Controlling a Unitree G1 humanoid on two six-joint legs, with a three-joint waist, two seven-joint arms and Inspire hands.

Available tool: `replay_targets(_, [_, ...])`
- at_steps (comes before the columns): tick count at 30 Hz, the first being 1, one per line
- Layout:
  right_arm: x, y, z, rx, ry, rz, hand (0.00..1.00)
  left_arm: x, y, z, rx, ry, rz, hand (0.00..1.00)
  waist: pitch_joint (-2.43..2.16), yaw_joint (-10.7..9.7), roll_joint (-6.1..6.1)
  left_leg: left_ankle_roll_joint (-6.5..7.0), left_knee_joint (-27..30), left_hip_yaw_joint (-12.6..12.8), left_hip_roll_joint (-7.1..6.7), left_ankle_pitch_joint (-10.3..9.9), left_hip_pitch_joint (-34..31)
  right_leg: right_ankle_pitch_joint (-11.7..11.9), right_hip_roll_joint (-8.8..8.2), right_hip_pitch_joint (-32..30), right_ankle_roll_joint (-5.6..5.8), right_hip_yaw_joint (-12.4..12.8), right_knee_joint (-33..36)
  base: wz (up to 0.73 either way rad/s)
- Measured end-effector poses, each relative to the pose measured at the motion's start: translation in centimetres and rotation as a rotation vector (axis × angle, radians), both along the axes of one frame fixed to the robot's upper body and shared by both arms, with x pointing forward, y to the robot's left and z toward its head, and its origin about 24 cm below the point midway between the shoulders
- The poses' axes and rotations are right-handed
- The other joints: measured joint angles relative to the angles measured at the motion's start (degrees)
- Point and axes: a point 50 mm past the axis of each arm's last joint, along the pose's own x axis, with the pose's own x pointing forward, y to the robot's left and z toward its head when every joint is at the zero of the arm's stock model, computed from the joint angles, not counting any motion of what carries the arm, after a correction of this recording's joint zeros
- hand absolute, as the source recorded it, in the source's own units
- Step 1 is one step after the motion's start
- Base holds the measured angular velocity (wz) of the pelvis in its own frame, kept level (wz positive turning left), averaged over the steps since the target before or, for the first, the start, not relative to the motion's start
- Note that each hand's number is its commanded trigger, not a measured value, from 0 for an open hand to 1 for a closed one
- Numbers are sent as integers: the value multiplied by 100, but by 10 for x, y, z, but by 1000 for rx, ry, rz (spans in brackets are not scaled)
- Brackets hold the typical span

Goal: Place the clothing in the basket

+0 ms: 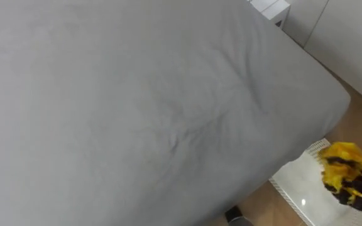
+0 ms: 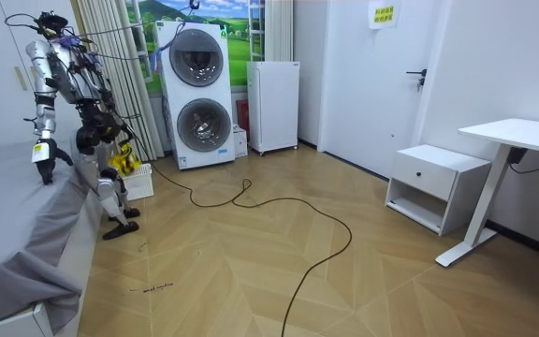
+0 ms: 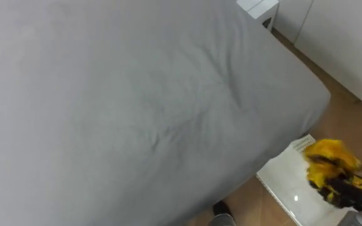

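A grey-sheeted bed (image 1: 137, 107) stands on wood floor (image 2: 298, 262), one corner beside the white basket (image 1: 294, 183). Over the basket hangs the yellow cloth (image 1: 344, 160), bunched, with no clear long axis, the right hand (image 1: 357, 191) curled into it. The left hand (image 2: 43, 157) hangs by the bed's edge, its fingers unreadable. Open floor lies beyond.

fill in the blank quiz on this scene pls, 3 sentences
1. The cloth gripped by the right hand is ____.
2. Right under that cloth, on the floor, stands a white ____.
3. The sheet on the bed is ____.
Missing words: yellow; basket; grey.
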Motion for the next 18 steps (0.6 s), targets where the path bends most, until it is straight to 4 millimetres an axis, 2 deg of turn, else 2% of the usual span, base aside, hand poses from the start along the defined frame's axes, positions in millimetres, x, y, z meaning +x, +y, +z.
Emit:
replay_targets(4, [-1,-8,7,-32,-6,-4,0,4,3,1,7,-16,2,0,-1,-9,-30,2,7,-4,1,-2,2,0,4,16,-1,-1,-17,0])
replay_targets(18, [-10,-10,3,-25,2,-32,0,-1,4,1,3,-29,25,0,10,6,-106,0,-2,-49,20,-5,217,-10,12,305,-1,-63,-134,2])
